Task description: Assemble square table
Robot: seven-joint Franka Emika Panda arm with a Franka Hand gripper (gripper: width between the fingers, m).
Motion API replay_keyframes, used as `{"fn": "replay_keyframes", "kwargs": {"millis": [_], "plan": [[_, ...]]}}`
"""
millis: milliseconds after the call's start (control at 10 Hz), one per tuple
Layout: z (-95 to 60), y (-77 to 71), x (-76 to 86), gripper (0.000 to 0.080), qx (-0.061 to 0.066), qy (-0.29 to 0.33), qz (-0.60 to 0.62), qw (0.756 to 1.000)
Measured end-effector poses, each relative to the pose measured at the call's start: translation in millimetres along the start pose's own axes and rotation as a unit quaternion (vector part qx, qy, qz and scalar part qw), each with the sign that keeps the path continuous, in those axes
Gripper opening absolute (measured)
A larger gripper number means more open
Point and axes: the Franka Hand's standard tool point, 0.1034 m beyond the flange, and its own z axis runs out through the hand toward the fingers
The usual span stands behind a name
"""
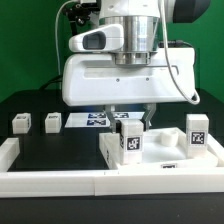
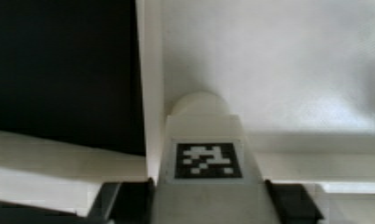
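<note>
Leftmost in the exterior view, the first leg (image 1: 20, 124) and, near it, the second leg (image 1: 52, 122) lie loose on the black table (image 1: 45, 150). Next, the marker board (image 1: 92, 120) lies flat. At centre, the gripper (image 1: 131, 126) is clenched on the third leg (image 1: 130, 144), which stands upright on the tabletop (image 1: 160, 153). In the wrist view, both fingers (image 2: 127, 200) press against this leg's sides, with its tag facing the camera. Furthest right, the fourth leg (image 1: 196, 135) stands at the tabletop's right end. A white rail (image 1: 60, 183) borders the front.
</note>
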Motion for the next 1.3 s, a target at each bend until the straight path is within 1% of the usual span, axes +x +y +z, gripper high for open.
{"fn": "replay_keyframes", "kwargs": {"millis": [200,400,500,900,1000,1100,1200,1300], "plan": [[0.1,-0.1,-0.1,0.0292,0.001,0.0,0.09,0.996],[0.3,-2.4,0.0,0.0294,0.001,0.002,0.165,0.986],[0.4,-2.2,-0.2,0.0294,0.001,0.002,0.183,0.983],[0.8,-2.6,-1.2,0.0304,0.0,0.002,0.289,0.957],[0.9,-4.0,-1.7,0.0315,-0.001,0.003,0.33,0.944],[0.7,-4.6,-1.8,0.0319,-0.006,0.005,0.371,0.929],[-0.1,-2.5,-4.0,0.0324,-0.014,0.001,0.389,0.921],[-0.2,-2.3,-4.1,0.0324,-0.015,0.002,0.391,0.92]]}}
